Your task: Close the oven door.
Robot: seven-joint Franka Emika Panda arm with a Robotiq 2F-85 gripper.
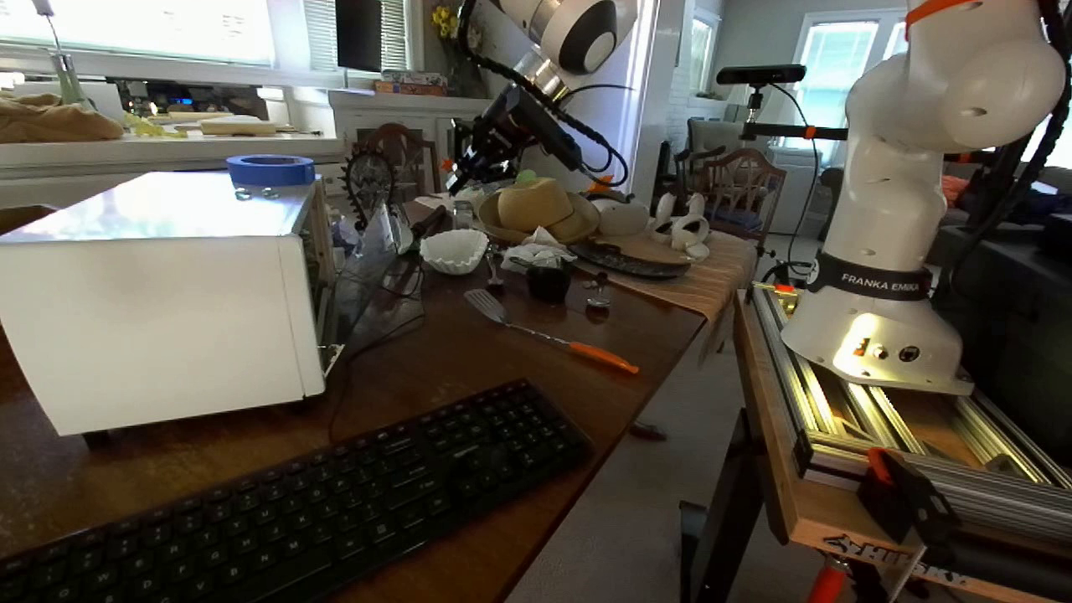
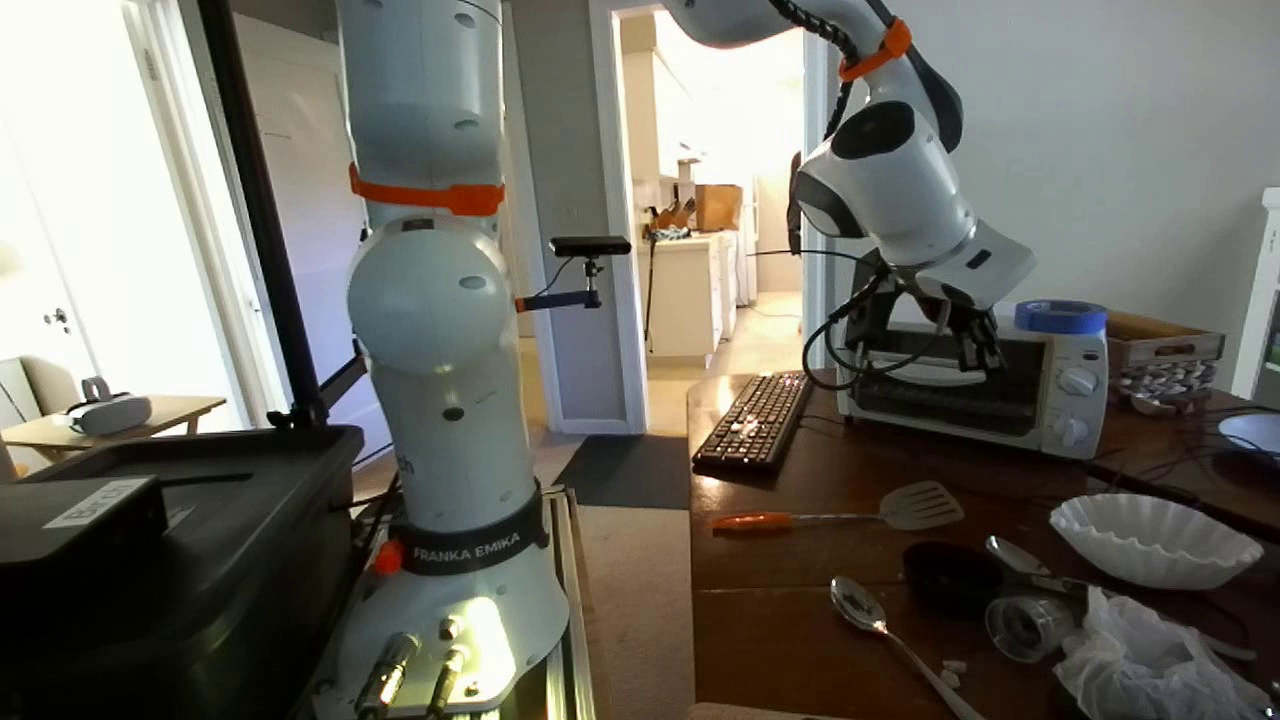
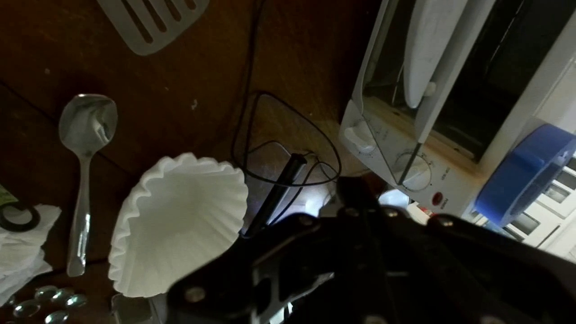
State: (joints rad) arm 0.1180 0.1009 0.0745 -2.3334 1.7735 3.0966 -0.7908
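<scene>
Oven door point(image 2: 945, 405) is seen ajar; pre-contact positioning is judged current, hand point(image 2: 982, 358) apparently closed and empty, with an upward, inward push likely required next.

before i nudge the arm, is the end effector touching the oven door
Apart: in an exterior view, the end effector hangs clear of the oven door, with background visible between them.

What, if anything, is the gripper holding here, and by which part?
Nothing, as far as shown: the gripper has no visible object in its grasp, and the oven door handle stands apart from it in the wrist view.
</scene>
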